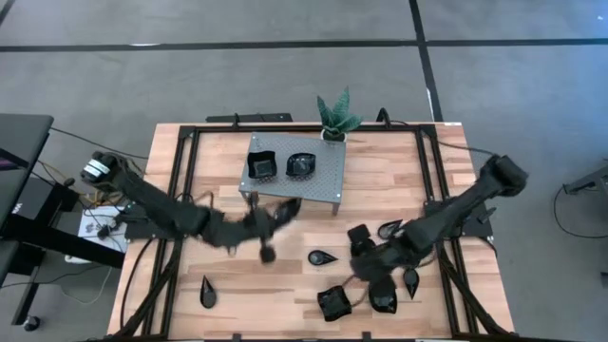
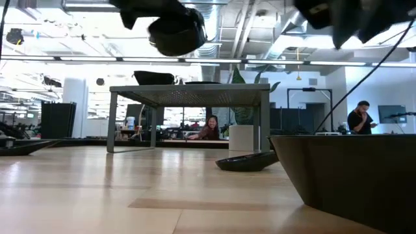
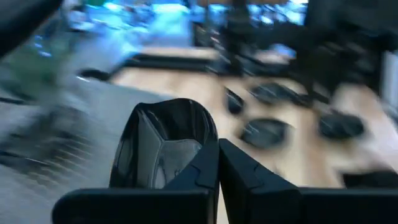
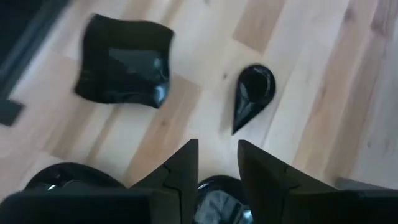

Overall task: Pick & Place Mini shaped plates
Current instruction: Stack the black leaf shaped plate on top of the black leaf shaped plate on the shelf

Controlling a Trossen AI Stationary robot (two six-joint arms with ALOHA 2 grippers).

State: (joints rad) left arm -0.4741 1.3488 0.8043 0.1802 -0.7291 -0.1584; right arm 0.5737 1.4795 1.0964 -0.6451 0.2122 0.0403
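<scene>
Bright overhead light; left wrist view heavily motion-blurred.

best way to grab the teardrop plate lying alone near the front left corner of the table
Judging from the high view, grip the teardrop plate across its wider rounded end, coming straight down from above. It lies flat on the table, apart from other dishes, with its point toward the raised platform. The rim is thin, so one finger inside and one outside probably holds best.

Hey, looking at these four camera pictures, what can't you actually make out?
- Left wrist view: the table beyond the left gripper, shut on a black plate, is motion-blurred.
- Low view: a dark plate blocks the right side; both arms are cut off at the top.
- Right wrist view: the plate under the right gripper is cut off by the edge.
</scene>
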